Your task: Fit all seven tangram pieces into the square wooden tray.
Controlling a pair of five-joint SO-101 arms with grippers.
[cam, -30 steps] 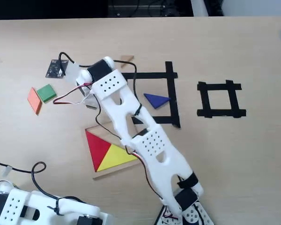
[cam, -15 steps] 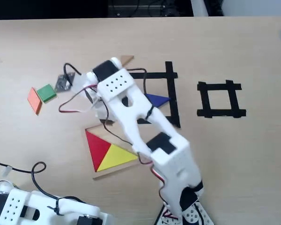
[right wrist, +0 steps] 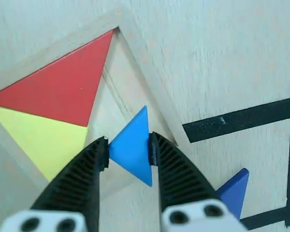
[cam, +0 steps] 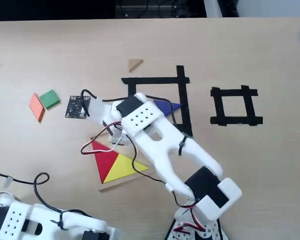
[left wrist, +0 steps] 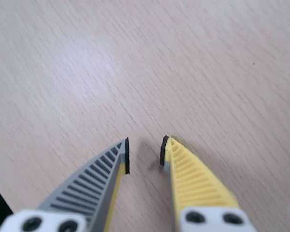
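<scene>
My right gripper [right wrist: 128, 147] is shut on a light blue triangle [right wrist: 133, 154], held over the open part of the square wooden tray [right wrist: 145, 82]. A red triangle [right wrist: 63, 92] and a yellow triangle [right wrist: 43, 140] lie in the tray. In the high view the right arm [cam: 155, 135] stretches from the near edge to the tray [cam: 121, 183], covering its far corner. A dark blue triangle [cam: 167, 106] lies inside the large tape square. A tan triangle [cam: 135, 64], a green square [cam: 50, 99] and an orange parallelogram [cam: 36, 106] lie loose. My left gripper [left wrist: 144, 153] is open over bare table.
Two squares of black tape mark the table, a large one [cam: 182, 100] beside the tray and a small one [cam: 235, 106] farther right. The left arm [cam: 40, 220] lies folded at the near left corner, with a black cable looped beside it.
The right arm has drawn back from the far left of the tape square toward the tray, its elbow folding toward the near edge. The left arm has kept still.
</scene>
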